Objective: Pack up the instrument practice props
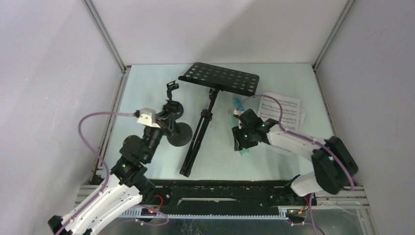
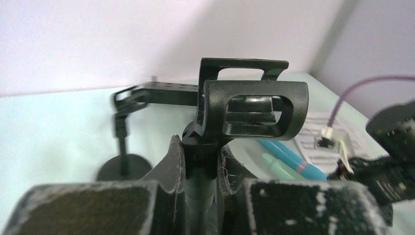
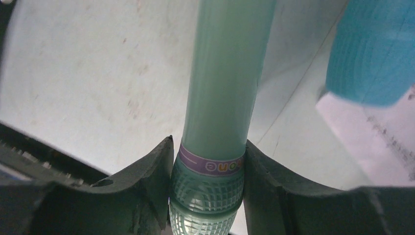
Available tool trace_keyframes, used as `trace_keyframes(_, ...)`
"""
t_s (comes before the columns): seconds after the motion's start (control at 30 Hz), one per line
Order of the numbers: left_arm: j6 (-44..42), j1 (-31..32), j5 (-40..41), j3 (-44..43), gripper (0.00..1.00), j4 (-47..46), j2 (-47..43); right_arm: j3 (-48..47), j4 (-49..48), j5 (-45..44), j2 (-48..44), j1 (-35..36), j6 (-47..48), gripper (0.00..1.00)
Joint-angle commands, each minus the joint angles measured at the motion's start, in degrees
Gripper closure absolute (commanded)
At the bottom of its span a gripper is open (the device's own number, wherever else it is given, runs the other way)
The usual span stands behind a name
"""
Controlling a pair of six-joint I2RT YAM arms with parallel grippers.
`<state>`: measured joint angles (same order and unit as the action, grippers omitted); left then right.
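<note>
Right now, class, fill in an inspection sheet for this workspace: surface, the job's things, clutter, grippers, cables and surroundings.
Surface: pale green table, faintly scuffed.
Job's things: black music rack, tripod legs folded together; sheet-music pages far right; blue microphone by the pages; free mic holder upright on its base.
Clutter: nothing seen.
Grippers: left gripper shut on the stem of the held mic holder; right gripper shut on the mint-green microphone.
Cables: left purple cable loops clear; right purple cable arcs over the pages.
Surroundings: white walls, metal frame posts.
</note>
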<state>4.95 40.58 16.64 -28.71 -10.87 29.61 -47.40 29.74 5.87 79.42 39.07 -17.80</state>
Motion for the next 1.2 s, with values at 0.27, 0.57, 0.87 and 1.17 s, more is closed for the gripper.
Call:
trace_keyframes(0.27, 4.72, -7.98, 19.65, 1.93, 1.0, 0.59, -4.12, -11.6, -7.61, -7.68, 16.15, -4.38, 7.85, 0.81)
trace_keyframes(0.57, 6.86, -10.54, 24.79, 6.97, 1.0, -6.69, -1.9, -15.07, -7.41, -9.26, 22.42, -4.62, 9.42, 0.45)
trace_keyframes(0.87, 5.66, -12.11, 25.46, 11.27, 1.0, -19.85, 4.05, -15.31, -5.53, -10.24, 18.13, -4.62, 10.16, 0.17)
trace_keyframes(1.17, -0.05, -15.09, 20.33, 12.21, 1.0, -33.17, 13.67, -15.3, -0.82, -7.55, 1.81, -1.37, 8.04, 0.16)
